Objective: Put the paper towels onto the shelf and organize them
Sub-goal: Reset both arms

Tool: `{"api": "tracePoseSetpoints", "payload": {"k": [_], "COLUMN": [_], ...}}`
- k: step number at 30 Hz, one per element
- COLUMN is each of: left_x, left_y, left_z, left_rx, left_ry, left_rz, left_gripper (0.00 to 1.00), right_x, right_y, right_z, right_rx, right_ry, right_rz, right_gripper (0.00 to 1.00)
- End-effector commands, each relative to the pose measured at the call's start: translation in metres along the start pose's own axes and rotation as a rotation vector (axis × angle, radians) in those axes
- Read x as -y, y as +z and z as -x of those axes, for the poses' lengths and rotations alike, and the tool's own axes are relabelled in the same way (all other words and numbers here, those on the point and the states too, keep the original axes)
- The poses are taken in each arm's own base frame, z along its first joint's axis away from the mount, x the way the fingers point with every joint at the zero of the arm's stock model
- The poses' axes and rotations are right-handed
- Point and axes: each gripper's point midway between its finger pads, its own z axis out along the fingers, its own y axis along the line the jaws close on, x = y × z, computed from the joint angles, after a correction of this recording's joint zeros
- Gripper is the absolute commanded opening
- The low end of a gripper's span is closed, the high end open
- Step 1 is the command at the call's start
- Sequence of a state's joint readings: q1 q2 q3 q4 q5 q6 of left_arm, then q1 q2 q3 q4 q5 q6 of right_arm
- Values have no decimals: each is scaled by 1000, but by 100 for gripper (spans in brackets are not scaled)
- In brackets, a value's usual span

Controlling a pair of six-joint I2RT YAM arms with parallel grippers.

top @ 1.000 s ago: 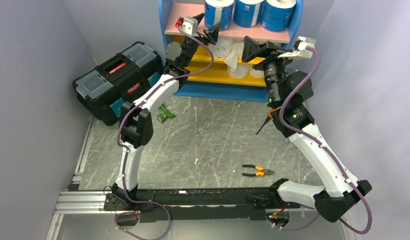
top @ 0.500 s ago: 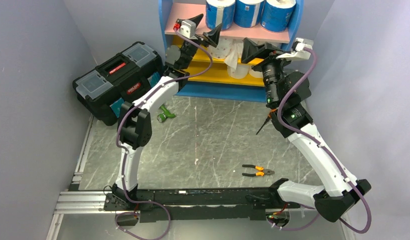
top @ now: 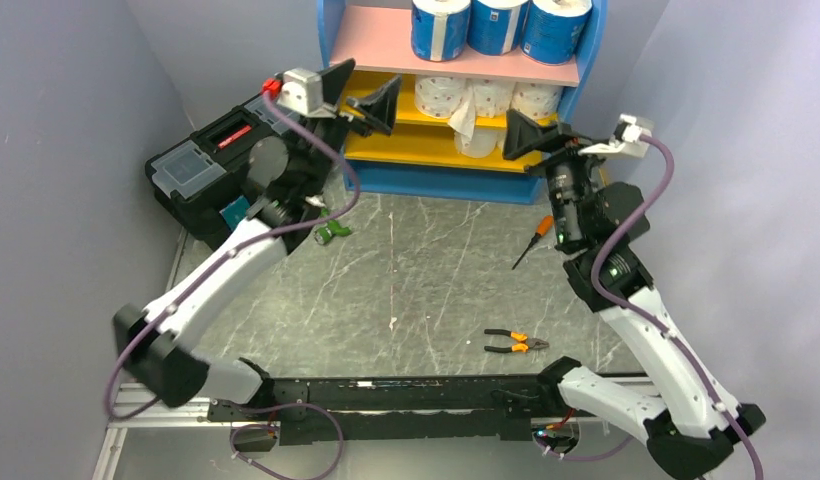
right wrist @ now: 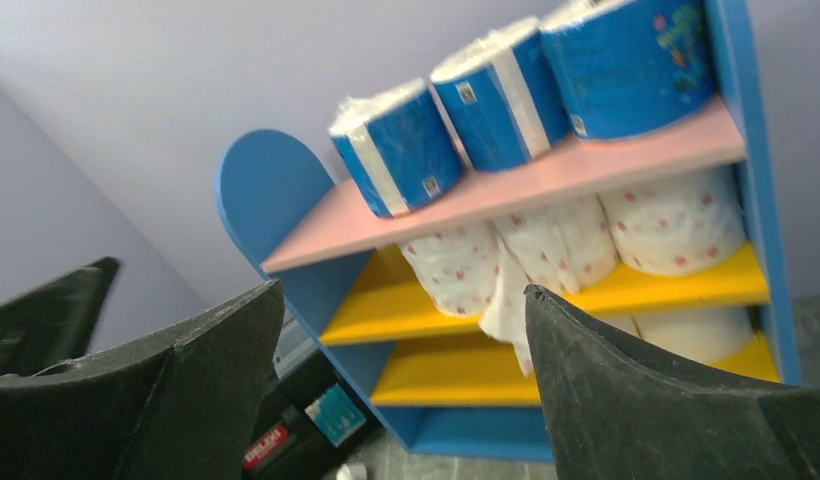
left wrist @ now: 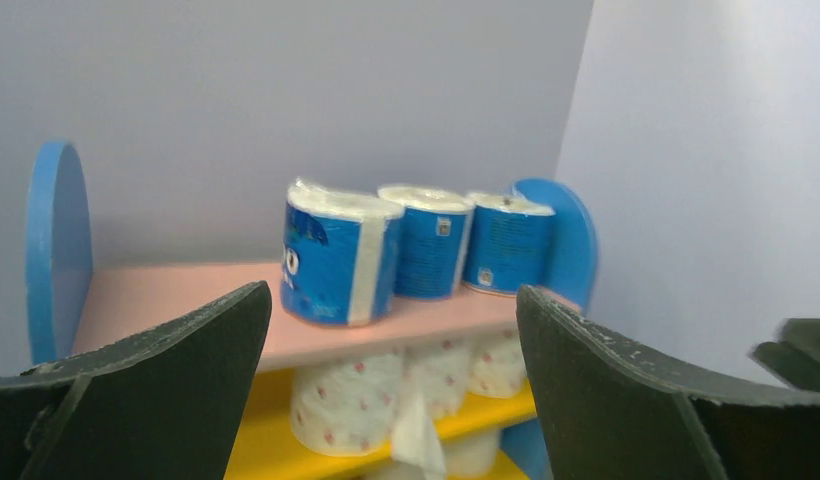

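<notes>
Everywhere lilac walls (top: pixel 66 130); marbled tabletop (top: pixel 406 275) under shelf (top: pixel 446 184)

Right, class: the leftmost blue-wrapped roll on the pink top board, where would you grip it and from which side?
Grip its curved wall at mid-height, coming from the open front. The leftmost blue roll stands on end; the pink board is bare to its left, but the next roll sits close on its right, so that finger probably gets little room.

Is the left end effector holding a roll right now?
No: the left end effector is open and empty, the blue-wrapped rolls on the pink board showing between its fingers.
</notes>
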State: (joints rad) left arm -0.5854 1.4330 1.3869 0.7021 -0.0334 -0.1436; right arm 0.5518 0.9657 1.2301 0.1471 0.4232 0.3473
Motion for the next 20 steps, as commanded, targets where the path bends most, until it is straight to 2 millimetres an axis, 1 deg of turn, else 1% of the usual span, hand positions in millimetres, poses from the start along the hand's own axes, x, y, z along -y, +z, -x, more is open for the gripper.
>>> {"api": "tracePoseSetpoints", "payload": {"k": [1, 2, 3, 4, 6, 7, 9, 11, 13, 15, 16, 18, 20], "left_x": [-21, -25, -28, -30, -37, -39, -42, -42, -44, -48, -49, -49, -53], "left_y": [-64, -81, -99, -118, -153, -170, -202, -235, -273, -312, -325, -346, -358], "left_z": [-38, -49, -55, -64, -74, -79, -88, -104, -121, -144, -150, -162, -166], "left_rx": [-310, -386, -451, -525, -621, -662, -732, -822, -917, -1008, -1028, -1063, -1074], "left_ry": [-131, -156, -173, -181, -194, -228, -272, -262, -246, -226, -228, -217, -204], "left_rz": [236, 285, 323, 353, 440, 493, 567, 592, 633, 664, 676, 669, 687], "left_gripper": [99, 99, 99, 99, 99, 99, 99, 100, 100, 99, 99, 99, 99], "right_x": [28, 34, 43, 52, 68, 73, 83, 93, 103, 113, 119, 128, 132], "right_y": [-32, -40, -48, -56, -72, -80, -95, -109, -124, -138, -145, -155, -161], "right_z": [-22, -27, -40, -48, -65, -74, -98, -121, -142, -160, -168, -176, -180], "right_rx": [-78, -93, -133, -154, -195, -215, -279, -340, -393, -436, -450, -456, -456], "right_ry": [11, 7, -10, -22, -26, -25, -18, -1, 27, 38, 40, 49, 53], "right_rz": [-72, -84, -106, -123, -157, -163, -173, -187, -210, -224, -235, -255, -257], "right_gripper": [92, 92, 92, 92, 92, 92, 93, 93, 93, 93, 93, 93, 93]}}
